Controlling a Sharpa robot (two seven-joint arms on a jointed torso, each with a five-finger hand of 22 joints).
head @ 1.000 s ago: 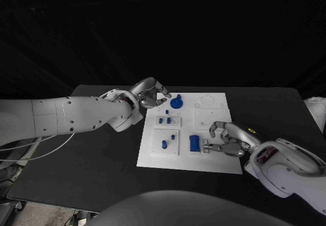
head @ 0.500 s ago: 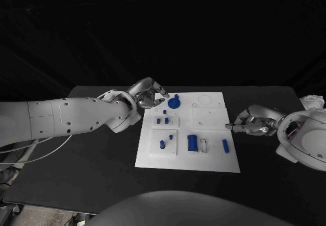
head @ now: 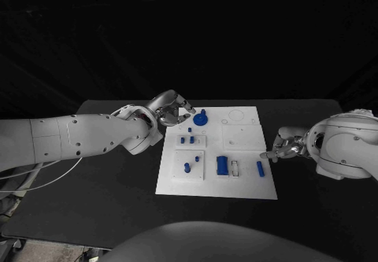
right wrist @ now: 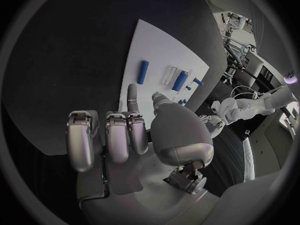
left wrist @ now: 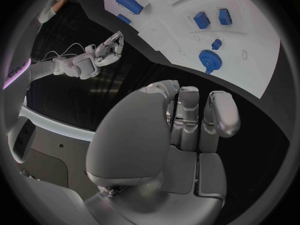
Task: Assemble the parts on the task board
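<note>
The white task board lies in the middle of the black table. On it are a blue gear at the far left, several small blue pegs, a blue block and a loose blue rod lying flat near the right edge. My left hand hovers by the board's far left corner, just beside the gear, fingers curled and holding nothing. My right hand is off the board's right edge over the table, fingers curled in with nothing in them; the rod lies beyond its fingertips.
Black tabletop surrounds the board on all sides, with bare room to its right and left. A white object sits at the table's far right edge.
My right hand has drawn back from the board's near right part to beyond its right edge, and the blue rod now lies on the board. The left hand has stayed put.
</note>
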